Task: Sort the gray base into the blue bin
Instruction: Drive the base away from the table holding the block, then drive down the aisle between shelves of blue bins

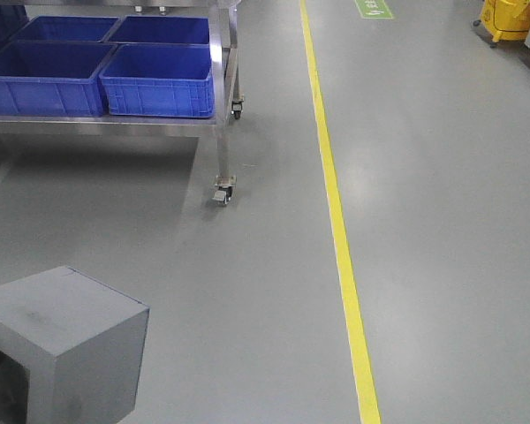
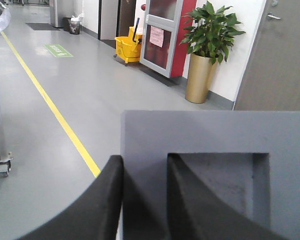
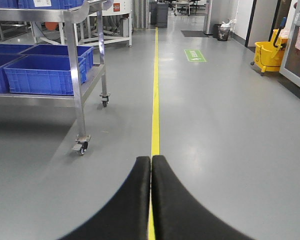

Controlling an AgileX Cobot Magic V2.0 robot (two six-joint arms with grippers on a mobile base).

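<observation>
My left gripper (image 2: 145, 165) is shut on the gray base (image 2: 215, 140): one black finger lies outside its left wall, the other inside the square recess. The base also shows at the lower left of the front view (image 1: 66, 344), held above the floor. Several blue bins (image 1: 159, 79) stand on the lower shelf of a steel cart at the upper left of the front view, and show in the right wrist view (image 3: 42, 72). My right gripper (image 3: 151, 162) is shut and empty, hanging over the yellow floor line.
The steel cart (image 1: 223, 106) stands on castors (image 1: 223, 190) at the left. A yellow floor line (image 1: 340, 238) runs away down the gray floor. A yellow mop bucket (image 2: 127, 49), a potted plant (image 2: 205, 50) and doors line the wall.
</observation>
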